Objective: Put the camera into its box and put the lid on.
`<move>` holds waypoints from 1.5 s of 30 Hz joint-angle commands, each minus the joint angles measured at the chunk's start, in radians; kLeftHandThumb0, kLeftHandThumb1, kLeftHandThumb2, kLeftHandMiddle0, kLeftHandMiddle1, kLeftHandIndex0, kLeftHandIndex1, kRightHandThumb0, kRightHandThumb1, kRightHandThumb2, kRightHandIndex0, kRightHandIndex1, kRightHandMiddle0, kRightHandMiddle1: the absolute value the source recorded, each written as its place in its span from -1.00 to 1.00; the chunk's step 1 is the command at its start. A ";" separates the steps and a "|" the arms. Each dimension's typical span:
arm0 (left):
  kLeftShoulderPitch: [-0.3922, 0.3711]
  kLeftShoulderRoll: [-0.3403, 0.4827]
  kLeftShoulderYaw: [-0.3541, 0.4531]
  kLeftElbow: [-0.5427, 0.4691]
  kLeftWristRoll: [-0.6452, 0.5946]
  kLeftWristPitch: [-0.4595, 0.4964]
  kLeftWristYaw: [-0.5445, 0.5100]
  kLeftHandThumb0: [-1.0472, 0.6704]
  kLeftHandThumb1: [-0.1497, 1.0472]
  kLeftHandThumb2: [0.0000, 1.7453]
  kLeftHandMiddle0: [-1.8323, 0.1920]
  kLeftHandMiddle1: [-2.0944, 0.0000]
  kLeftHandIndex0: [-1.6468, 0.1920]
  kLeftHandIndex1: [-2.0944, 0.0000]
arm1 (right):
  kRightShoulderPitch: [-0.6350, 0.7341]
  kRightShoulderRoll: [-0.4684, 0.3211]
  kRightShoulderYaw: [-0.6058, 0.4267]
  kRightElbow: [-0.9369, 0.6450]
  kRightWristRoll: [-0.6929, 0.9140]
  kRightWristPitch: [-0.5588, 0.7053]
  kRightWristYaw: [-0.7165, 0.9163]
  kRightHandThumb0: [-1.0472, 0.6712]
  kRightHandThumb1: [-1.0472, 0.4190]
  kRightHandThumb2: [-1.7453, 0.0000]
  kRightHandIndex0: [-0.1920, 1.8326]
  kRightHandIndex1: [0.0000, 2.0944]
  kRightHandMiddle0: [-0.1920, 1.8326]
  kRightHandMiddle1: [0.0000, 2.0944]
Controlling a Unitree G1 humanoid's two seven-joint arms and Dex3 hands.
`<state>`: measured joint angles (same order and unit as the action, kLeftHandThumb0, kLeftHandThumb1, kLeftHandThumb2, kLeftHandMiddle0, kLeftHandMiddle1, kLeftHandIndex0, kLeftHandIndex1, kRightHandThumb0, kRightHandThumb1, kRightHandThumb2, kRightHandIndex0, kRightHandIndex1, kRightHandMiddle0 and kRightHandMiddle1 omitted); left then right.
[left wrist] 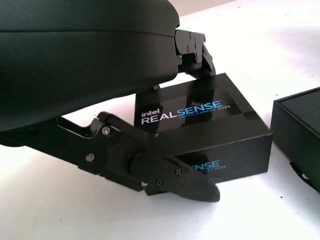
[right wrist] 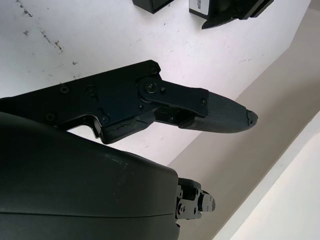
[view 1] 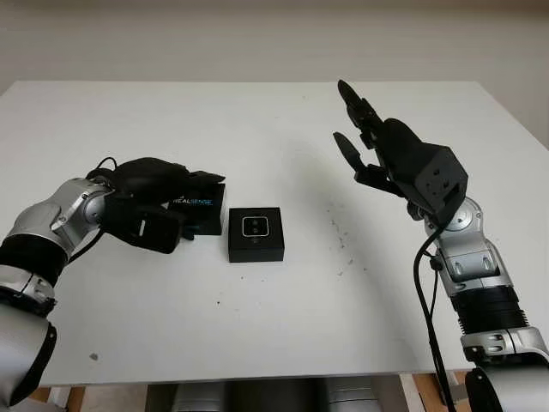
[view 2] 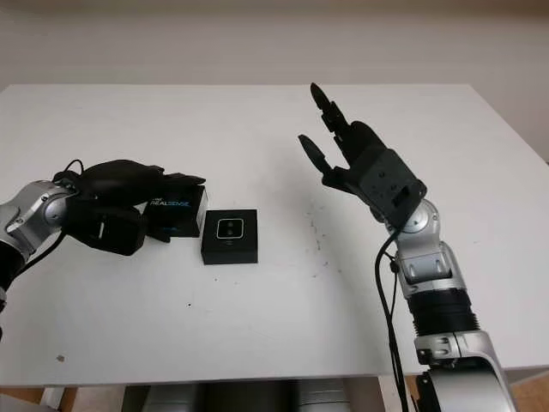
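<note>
Your white desk (view 1: 257,326) runs past both side edges of the head views, so its full width is cut off. Your right hand (view 1: 364,137) hangs raised above the desk's right half, open and holding nothing. Your left hand (view 1: 159,202) sits low at the left, fingers curled around the black RealSense lid (left wrist: 200,125); from the head views the hand hides most of the lid, leaving its printed top and one end visible. Just right of the lid, apart from it, the open box (view 1: 256,233) sits on the desk with the camera (view 1: 256,226) inside, too small to make out in detail
</note>
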<state>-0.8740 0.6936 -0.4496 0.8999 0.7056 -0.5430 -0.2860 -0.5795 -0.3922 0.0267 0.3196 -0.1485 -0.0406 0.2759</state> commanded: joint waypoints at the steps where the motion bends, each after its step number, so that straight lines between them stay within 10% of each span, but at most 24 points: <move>1: -0.014 -0.003 -0.009 0.013 0.006 -0.003 0.002 -0.32 1.00 -0.58 0.75 -0.40 0.81 -0.35 | 0.005 -0.008 -0.001 -0.021 -0.004 -0.008 -0.004 -0.66 -1.00 0.28 -0.86 -0.94 -0.85 -0.93; 8: -0.010 -0.010 -0.002 0.009 0.001 -0.020 0.030 -0.28 1.00 -0.43 0.70 -0.98 0.78 -0.97 | 0.004 -0.013 0.007 -0.021 -0.031 -0.013 -0.014 -0.68 -1.00 0.30 -0.85 -0.93 -0.82 -0.93; 17: 0.022 -0.017 0.057 -0.125 -0.067 0.132 -0.014 -0.19 1.00 -0.44 0.34 -1.00 0.73 -1.00 | 0.012 -0.004 0.013 -0.042 -0.062 0.009 -0.026 -0.66 -1.00 0.31 -0.81 -0.93 -0.81 -0.93; 37: 0.004 -0.047 0.111 -0.603 -0.089 0.779 -0.413 -0.12 1.00 -0.53 0.01 -1.00 -0.01 -1.00 | 0.032 0.049 0.028 -0.048 -0.026 0.009 -0.051 -0.65 -1.00 0.35 -0.79 -0.94 -0.78 -0.94; 45: -0.016 -0.106 0.103 -0.699 -0.086 0.995 -0.535 -0.10 1.00 -0.51 0.32 -1.00 0.51 -1.00 | 0.042 0.051 0.043 -0.058 -0.039 0.015 -0.051 -0.63 -1.00 0.34 -0.81 -0.95 -0.80 -0.95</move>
<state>-0.8563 0.5957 -0.3419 0.2239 0.6201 0.4338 -0.8091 -0.5444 -0.3434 0.0685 0.2820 -0.1839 -0.0264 0.2303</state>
